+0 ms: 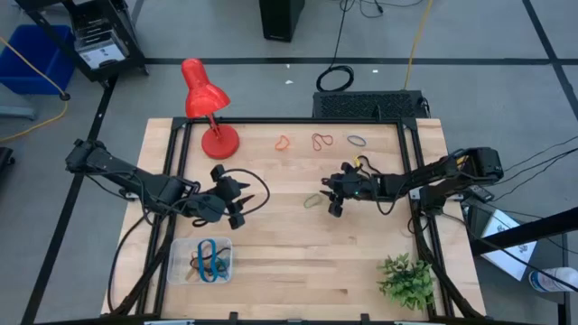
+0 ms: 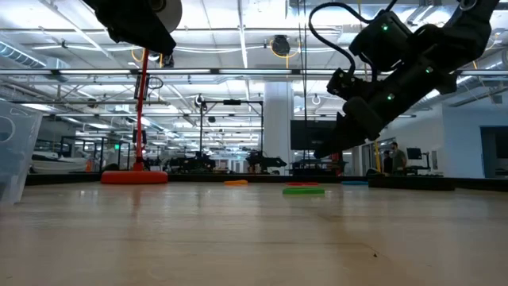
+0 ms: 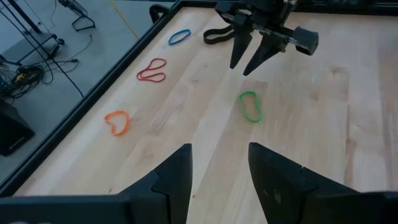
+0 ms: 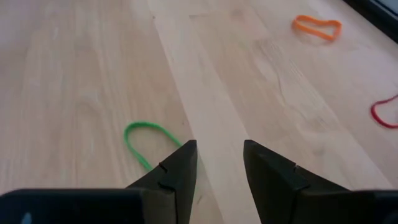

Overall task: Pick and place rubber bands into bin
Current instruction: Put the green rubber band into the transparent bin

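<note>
Robotics lab: open hall, ceiling strip lights (image 2: 238,48), framed workbench (image 1: 298,235).

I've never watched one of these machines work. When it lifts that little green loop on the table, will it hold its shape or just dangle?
Probably dangle. The green rubber band is a thin loop lying flat and lopsided on the wooden table, so it likely sags from the right pincer. It looks very light, so a nudge may slide it. Lying so flat, it may be hard to catch.

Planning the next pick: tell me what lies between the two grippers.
Only the green rubber band on bare wood, between left gripper and right gripper; left wrist view.
</note>
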### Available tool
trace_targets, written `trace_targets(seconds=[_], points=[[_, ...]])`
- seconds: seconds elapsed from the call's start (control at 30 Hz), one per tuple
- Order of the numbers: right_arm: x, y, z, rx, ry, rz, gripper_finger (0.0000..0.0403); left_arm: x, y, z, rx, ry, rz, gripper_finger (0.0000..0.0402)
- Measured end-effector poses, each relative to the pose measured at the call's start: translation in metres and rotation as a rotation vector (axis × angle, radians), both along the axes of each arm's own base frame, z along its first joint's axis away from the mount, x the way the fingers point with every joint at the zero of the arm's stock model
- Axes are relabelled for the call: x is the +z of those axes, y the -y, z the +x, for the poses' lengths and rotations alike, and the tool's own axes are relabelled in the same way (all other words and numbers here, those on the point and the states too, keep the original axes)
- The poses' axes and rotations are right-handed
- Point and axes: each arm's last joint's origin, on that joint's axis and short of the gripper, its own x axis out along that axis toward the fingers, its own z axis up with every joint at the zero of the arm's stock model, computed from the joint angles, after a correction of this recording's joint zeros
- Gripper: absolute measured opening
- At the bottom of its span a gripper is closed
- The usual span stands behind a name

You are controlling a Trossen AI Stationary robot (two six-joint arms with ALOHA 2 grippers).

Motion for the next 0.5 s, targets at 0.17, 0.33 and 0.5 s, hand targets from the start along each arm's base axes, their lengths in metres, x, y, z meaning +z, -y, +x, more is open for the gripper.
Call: trace_targets(seconds=[0.17, 0.33, 0.5], points=[[-0.005, -0.001, 0.001, 0.003, -0.012, 0.002, 0.0125, 0.000, 0.000, 0.000, 0.000, 0.000, 0.000, 0.0163], [-0.019, -0.002, 0.004, -0.008, -0.059, 0.024, 0.0125, 0.000, 0.000, 0.000, 0.000, 0.000, -0.001, 0.0163], [-0.026, -0.005, 0.010, 0.006, -0.027, 0.024, 0.0125, 0.000, 0.000, 0.000, 0.001, 0.001, -0.002, 0.0164]])
